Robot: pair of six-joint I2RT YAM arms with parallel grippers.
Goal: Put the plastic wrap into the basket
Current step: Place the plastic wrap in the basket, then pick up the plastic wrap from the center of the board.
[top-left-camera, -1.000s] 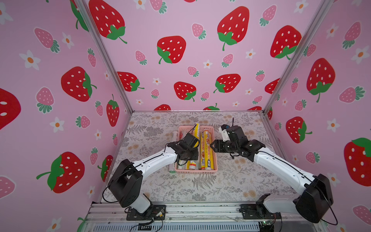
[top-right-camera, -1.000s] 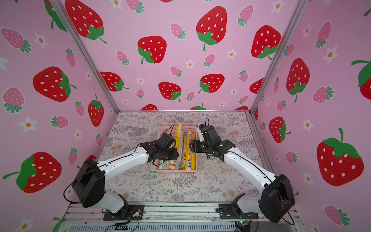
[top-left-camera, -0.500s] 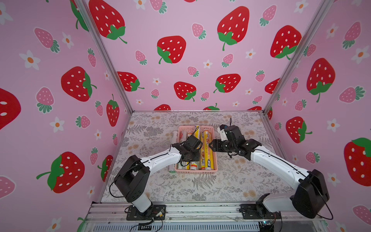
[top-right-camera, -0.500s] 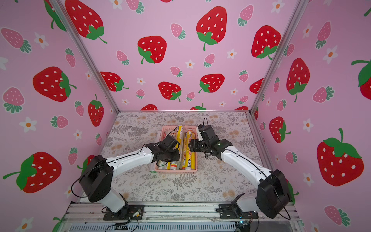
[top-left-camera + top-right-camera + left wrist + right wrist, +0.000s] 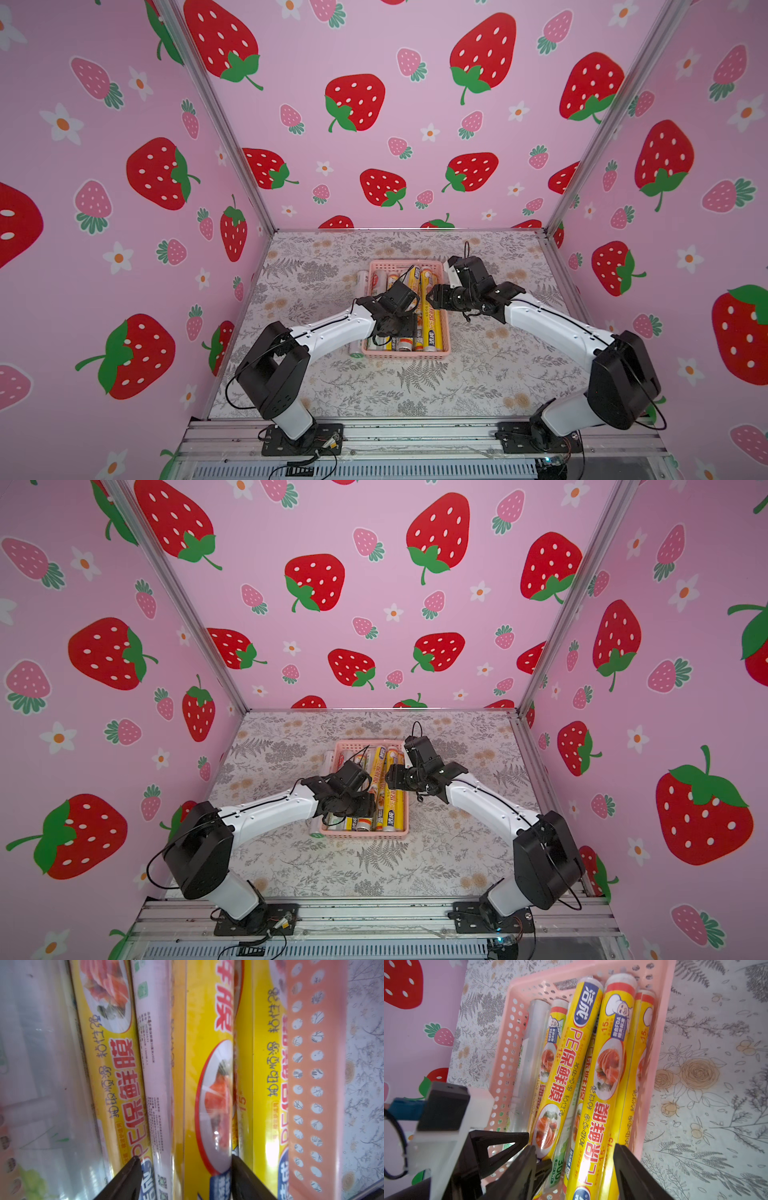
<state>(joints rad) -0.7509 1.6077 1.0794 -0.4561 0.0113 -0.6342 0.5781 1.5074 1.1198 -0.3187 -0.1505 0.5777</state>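
Inside the pink basket (image 5: 406,354) on the floral table (image 5: 374,395), most plastic wrap rolls (image 5: 434,328) lie lengthwise. The yellow ones read "PE保鲜膜" in red, with "15" and a chef cartoon. One white roll (image 5: 362,282) lies just outside the basket's left wall. Over the rolls, the left gripper (image 5: 185,1167) and the right gripper (image 5: 573,1153) each have jaws apart, clamping nothing.

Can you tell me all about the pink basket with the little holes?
The shallow rectangular pink plastic basket has rows of round holes in its walls and a handle slot in one end. It sits flat near the middle of the flowery grey table. Long yellow and clear plastic wrap rolls lie lengthwise inside, filling it; one yellow roll rests slanted on top.
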